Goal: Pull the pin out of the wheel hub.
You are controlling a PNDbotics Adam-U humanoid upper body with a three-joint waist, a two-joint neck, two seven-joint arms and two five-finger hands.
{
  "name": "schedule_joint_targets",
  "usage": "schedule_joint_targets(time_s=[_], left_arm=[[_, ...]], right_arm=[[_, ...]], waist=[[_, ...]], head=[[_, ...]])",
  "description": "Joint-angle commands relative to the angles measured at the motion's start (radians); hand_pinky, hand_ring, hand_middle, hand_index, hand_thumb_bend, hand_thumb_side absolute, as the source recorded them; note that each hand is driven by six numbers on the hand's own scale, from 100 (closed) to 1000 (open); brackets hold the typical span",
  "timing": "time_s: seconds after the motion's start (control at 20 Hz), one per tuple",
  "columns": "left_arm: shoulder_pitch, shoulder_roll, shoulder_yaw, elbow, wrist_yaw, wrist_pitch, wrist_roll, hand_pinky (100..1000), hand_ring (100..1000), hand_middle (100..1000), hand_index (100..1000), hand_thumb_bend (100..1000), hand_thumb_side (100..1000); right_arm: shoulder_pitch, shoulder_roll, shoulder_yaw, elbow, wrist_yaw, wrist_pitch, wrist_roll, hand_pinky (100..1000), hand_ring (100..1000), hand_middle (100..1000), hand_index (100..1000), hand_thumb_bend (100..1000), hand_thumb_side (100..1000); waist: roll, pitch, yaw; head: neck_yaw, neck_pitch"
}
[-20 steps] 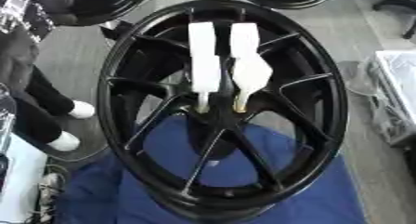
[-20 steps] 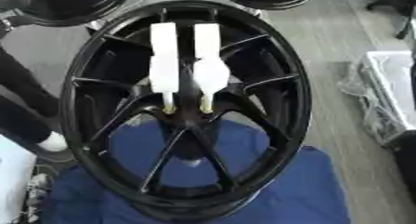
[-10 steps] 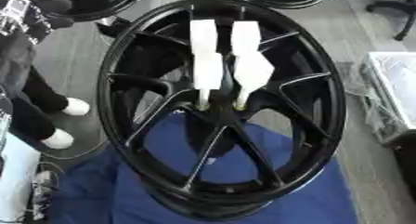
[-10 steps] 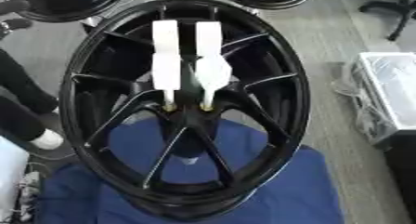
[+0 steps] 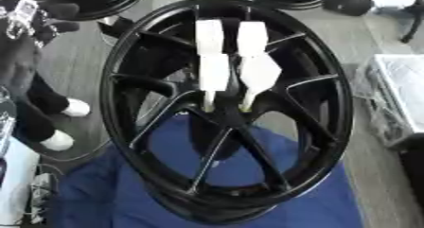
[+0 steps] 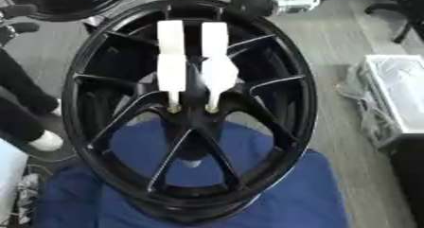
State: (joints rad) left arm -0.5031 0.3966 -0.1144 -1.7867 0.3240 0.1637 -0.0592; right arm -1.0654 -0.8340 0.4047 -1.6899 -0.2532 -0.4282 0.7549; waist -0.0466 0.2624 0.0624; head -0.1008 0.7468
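Note:
A large black spoked wheel hub stands tilted on a blue cloth, filling the middle of both views. Two long white pins stick side by side into its centre, pointing up and away: the left pin and the right pin. Their thin brass-coloured tips sit in holes at the hub's centre. My left hand shows at the top left of the left view, and nothing touches the pins.
The blue cloth covers the surface under the wheel. A person's dark legs and white shoes stand at the left. More black wheels lie beyond, and a white tray with cables sits at the right.
The whole picture has shifted a little, so the camera moved. Both white pins stay seated in the hub as before.

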Motion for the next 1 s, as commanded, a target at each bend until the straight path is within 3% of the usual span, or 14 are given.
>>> schedule_joint_targets(time_s=[0.05, 0.3, 1.0], left_arm=[[-0.010, 0.028, 0.002, -0.011, 0.000, -0.001, -0.005, 778, 801, 837, 807, 100, 608], [-0.011, 0.027, -0.001, -0.010, 0.000, 0.000, -0.008, 778, 801, 837, 806, 100, 608], [-0.016, 0.024, -0.007, -0.009, -0.001, 0.002, -0.016, 779, 802, 838, 806, 100, 607]], right_arm=[[-0.018, -0.004, 0.002, 0.037, 0.056, -0.065, 0.085, 807, 655, 761, 875, 347, 398], [-0.004, 0.019, 0.010, 0.088, 0.104, -0.110, 0.148, 768, 578, 758, 878, 345, 410], [0.053, 0.058, 0.051, 0.149, 0.203, -0.181, 0.152, 711, 510, 737, 858, 376, 386]], waist=[[0.002, -0.026, -0.002], [0.003, -0.024, -0.001], [0.005, -0.021, 0.003]], head=[[0.003, 0.005], [0.004, 0.005], [0.004, 0.006]])
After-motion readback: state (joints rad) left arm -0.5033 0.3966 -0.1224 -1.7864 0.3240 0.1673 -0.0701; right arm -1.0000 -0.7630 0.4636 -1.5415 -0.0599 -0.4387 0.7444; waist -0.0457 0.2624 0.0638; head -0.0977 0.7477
